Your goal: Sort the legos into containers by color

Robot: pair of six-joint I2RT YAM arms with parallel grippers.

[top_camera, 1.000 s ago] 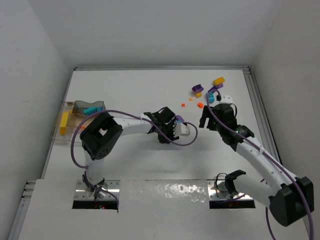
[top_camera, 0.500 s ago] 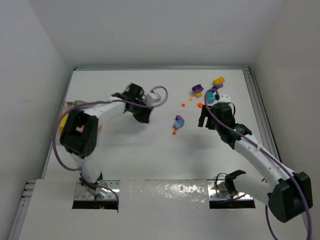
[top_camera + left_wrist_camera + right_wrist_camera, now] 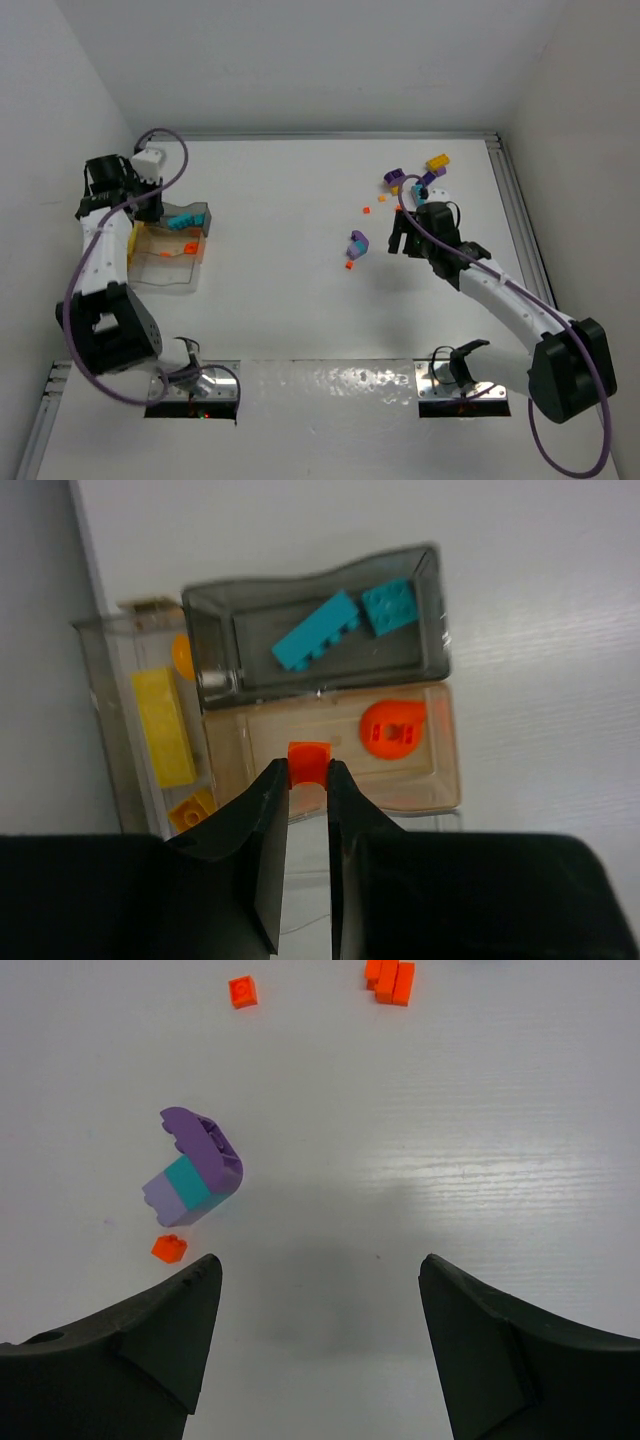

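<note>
Left hand (image 3: pixel 308 772) swung over tray (image 3: pixel 447 765), clamped on orange brick (image 3: pixel 308 759), right hand (image 3: pixel 320 1290) apart near purple piece (image 3: pixel 200 1160)

Swung left arm (image 3: pixel 100 250) from table centre out to far-left edge; closed left gripper (image 3: pixel 307 778) on small orange brick (image 3: pixel 308 760), now over the containers (image 3: pixel 225 755); nudged right gripper (image 3: pixel 318 1280) slightly left.

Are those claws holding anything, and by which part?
The left gripper pinches a small orange brick by its two sides at the fingertips; the right gripper is open, empty.
</note>
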